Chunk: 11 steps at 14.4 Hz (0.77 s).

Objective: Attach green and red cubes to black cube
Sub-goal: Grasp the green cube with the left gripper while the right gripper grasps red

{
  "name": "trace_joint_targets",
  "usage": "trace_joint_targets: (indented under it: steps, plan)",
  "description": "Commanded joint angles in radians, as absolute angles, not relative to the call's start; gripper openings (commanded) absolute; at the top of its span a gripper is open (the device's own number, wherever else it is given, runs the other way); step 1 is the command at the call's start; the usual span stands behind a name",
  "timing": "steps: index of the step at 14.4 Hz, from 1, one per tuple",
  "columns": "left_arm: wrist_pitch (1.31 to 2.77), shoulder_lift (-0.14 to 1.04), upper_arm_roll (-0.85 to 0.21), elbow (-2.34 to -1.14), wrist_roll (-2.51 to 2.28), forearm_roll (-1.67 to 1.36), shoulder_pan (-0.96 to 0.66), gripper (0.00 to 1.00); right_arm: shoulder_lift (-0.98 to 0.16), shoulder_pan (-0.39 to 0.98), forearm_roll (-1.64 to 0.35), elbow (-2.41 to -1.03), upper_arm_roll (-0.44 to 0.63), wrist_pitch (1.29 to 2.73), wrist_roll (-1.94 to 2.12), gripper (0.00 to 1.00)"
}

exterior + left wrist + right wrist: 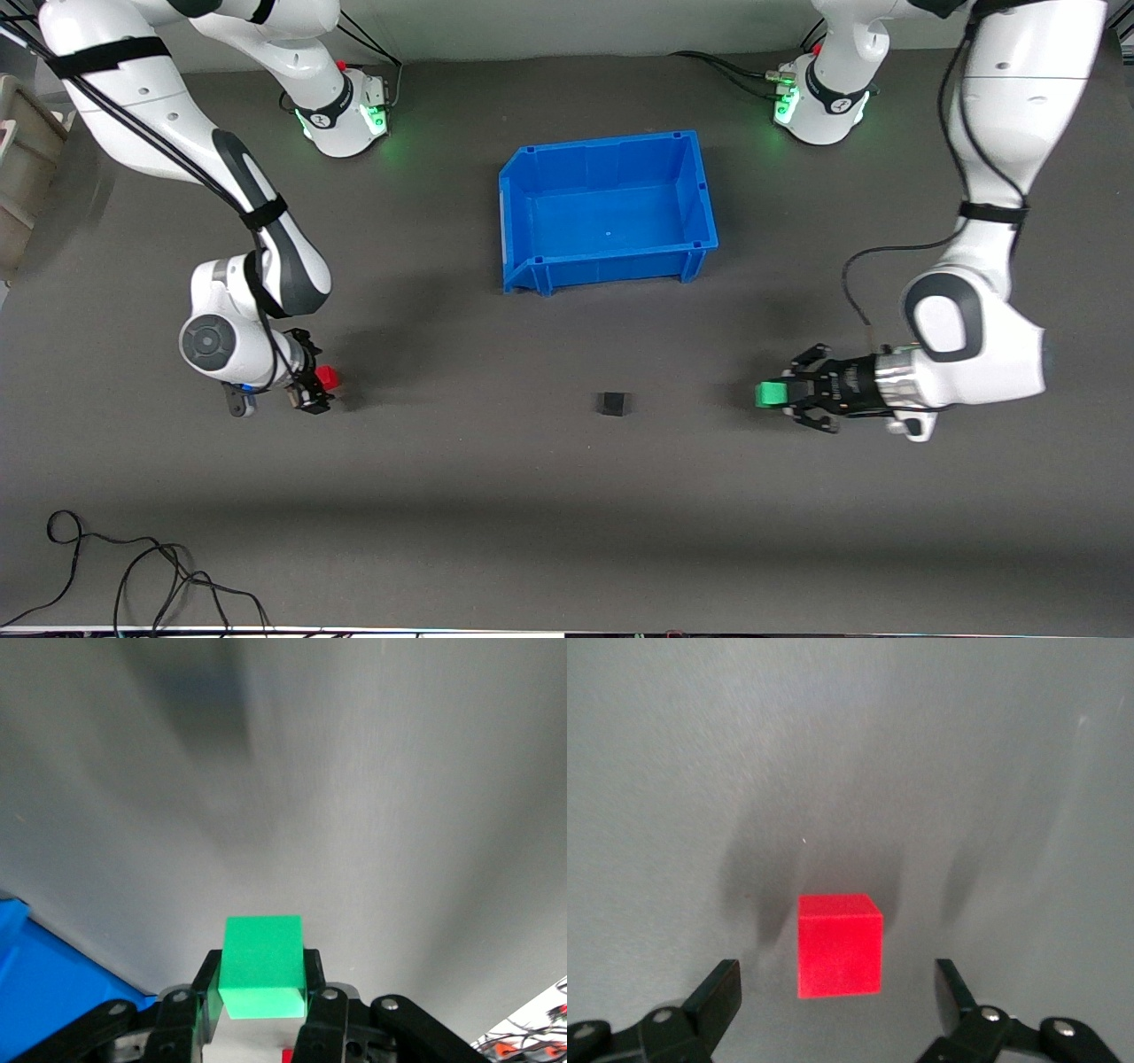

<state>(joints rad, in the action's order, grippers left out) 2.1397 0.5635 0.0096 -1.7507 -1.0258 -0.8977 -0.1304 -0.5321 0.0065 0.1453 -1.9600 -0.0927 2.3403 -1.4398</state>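
The left gripper (780, 395) is clamping the green cube (769, 394). The right gripper (312, 390) is hovering spread around the red cube (329, 378), not gripping. The black cube (612, 404) is sitting alone; both attachments are remaining.

Setting: robotics lab, bench-top manipulation rig. Evidence follows.

Bench (567, 532) is covered edge to edge in a plain dark grey mat, with no household or office furnishings on it.

Two white industrial arm bases are bolted at the top of the frame, one at upper left (347, 115), one at upper right (819, 102); both show green status lights.

Black cabling is strapped along the arm links, and loose cables (133, 576) trail over the bench edge at lower left.

A blue plastic parts bin (700, 190) sits at upper centre, the stackable storage type.

Props are plain coloured test cubes, not everyday goods.

A beige container edge shows at far left.
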Motion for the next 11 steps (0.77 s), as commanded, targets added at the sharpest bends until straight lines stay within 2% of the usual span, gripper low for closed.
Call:
trace_joint_targets:
  steps: [1, 5, 11]
  plan:
    - [2.251, 0.609, 0.022, -1.735, -1.078, -0.937, -0.23, 0.26, -0.535, 0.015, 0.176, -1.951, -0.089, 2.345, -1.47, 0.93]
    - [2.387, 0.724, 0.017, -1.622, -1.235, -0.954, -0.339, 0.25, -0.529, 0.014, 0.239, -1.95, -0.06, 2.345, -1.463, 0.94]
    - [2.476, 0.781, 0.005, -1.565, -1.328, -0.957, -0.416, 0.25, -0.537, 0.012, 0.239, -1.954, -0.052, 2.345, -1.497, 0.94]
